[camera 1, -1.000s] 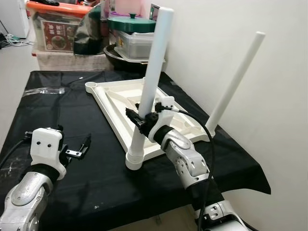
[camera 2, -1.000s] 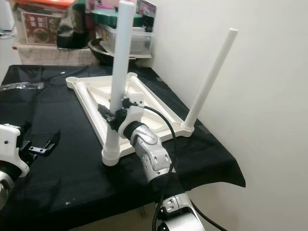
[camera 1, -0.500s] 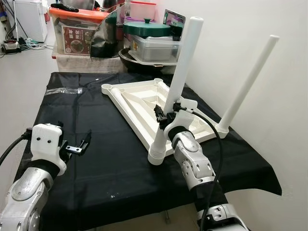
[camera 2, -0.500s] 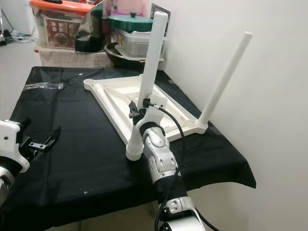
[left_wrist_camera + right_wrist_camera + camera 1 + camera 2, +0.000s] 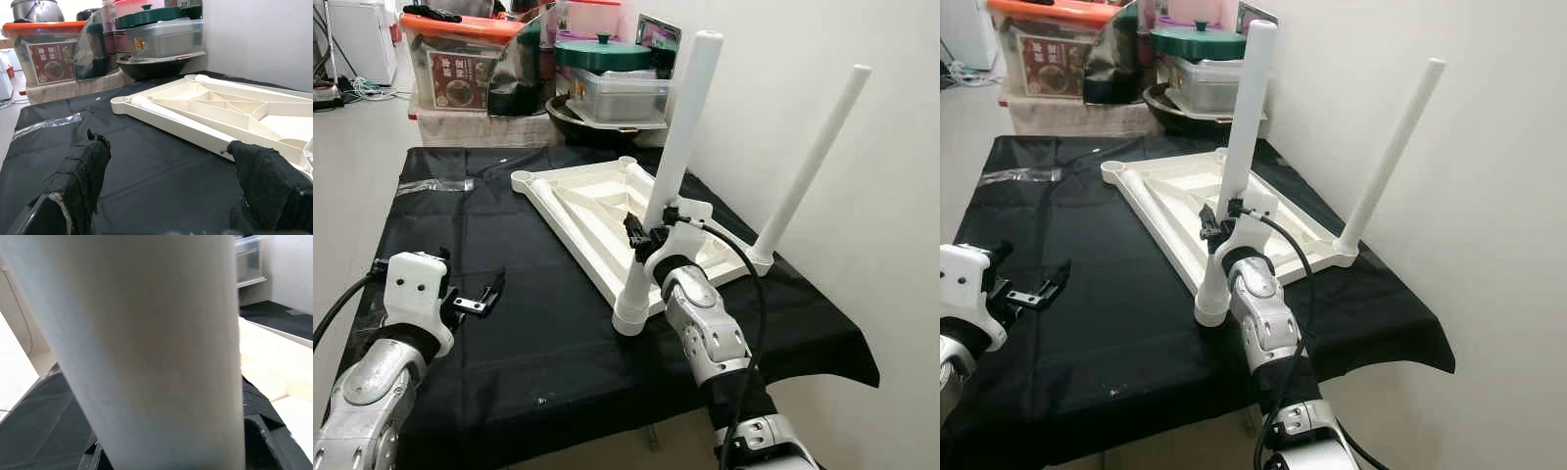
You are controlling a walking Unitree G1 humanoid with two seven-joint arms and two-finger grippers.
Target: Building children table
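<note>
One upturned tabletop [image 5: 597, 201] lies on the black bench [image 5: 529, 323]; two legs stand in its corners; right tool [image 5: 643, 235] clamped on the near leg [image 5: 671, 176]; far leg [image 5: 808, 166] untouched; left tool [image 5: 475, 297] apart, holding nothing; box writing unreadable.

Black cloth [image 5: 538, 343] — behind it an orange-lidded bin [image 5: 450, 59], green-lidded pot [image 5: 607, 54], dark wok [image 5: 151, 66].

Head views down over the upturned tabletop [image 5: 597, 211]; wrist views low, close.
</note>
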